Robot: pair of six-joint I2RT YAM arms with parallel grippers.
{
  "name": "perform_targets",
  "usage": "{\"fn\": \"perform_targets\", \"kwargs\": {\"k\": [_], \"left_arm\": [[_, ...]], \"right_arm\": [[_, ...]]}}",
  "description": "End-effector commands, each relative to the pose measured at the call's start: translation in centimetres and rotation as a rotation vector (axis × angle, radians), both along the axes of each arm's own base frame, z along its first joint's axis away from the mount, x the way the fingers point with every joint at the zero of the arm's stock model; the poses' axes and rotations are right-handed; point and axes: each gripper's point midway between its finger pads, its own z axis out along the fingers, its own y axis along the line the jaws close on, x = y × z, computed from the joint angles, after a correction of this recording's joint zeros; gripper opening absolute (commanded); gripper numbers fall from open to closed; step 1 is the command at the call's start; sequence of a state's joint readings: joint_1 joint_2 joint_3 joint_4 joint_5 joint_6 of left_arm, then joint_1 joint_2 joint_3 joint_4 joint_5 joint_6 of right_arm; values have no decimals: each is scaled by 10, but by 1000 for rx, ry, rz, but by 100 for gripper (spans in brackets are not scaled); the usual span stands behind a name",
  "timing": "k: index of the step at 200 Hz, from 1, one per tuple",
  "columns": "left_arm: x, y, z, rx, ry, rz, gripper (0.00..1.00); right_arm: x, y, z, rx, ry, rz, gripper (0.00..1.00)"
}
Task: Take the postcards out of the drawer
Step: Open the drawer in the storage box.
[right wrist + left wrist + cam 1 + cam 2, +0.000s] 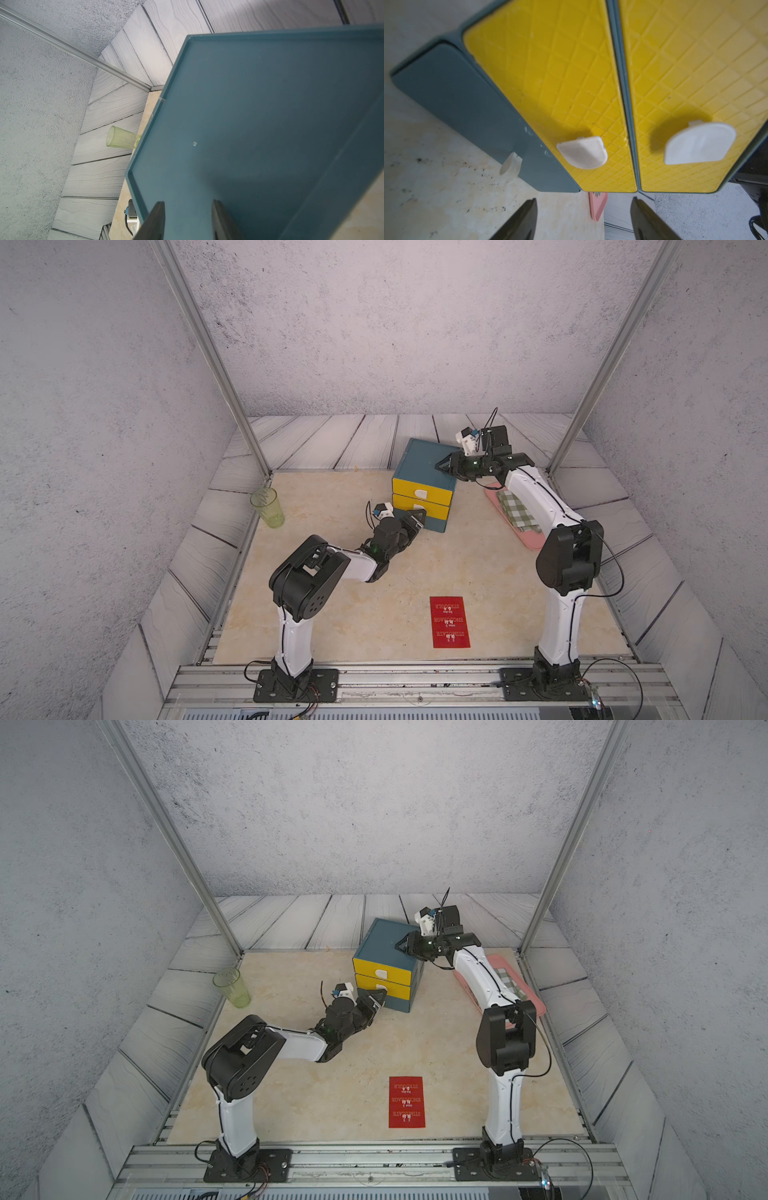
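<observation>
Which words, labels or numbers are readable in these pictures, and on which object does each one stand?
"STRUGGLE": on the red postcard lying on the table, upside down in both top views.
"ENCOURAGE": same postcard, in the middle.
"STIMULATE": same postcard, at the end nearest the arm bases.
Small white signs between these lines: too small to read.
Nothing else shows readable text.

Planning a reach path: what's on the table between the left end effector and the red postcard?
Nothing. In both top views only bare tabletop lies between the left end effector and the red postcard.
</observation>
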State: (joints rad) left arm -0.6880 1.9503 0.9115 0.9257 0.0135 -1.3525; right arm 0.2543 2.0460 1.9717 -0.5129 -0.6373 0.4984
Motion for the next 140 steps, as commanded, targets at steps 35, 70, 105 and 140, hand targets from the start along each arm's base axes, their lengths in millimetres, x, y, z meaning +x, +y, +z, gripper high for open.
{"fn": "perform_targets", "kwargs": {"k": [35, 70, 105, 140], "left_arm": [[12, -2, 1, -79, -19, 100, 76], [17, -7, -1, -106, -19, 106, 74], [21, -4, 5, -102, -38, 135, 73], [25, -8, 5, -135, -26, 134, 73]], "right_arm": [[0, 0, -23, -25, 54, -2, 41], [-1, -1, -23, -26, 52, -5, 40], [-3, -2, -24, -26, 55, -6, 40], [-4, -2, -24, -29, 53, -5, 40]]}}
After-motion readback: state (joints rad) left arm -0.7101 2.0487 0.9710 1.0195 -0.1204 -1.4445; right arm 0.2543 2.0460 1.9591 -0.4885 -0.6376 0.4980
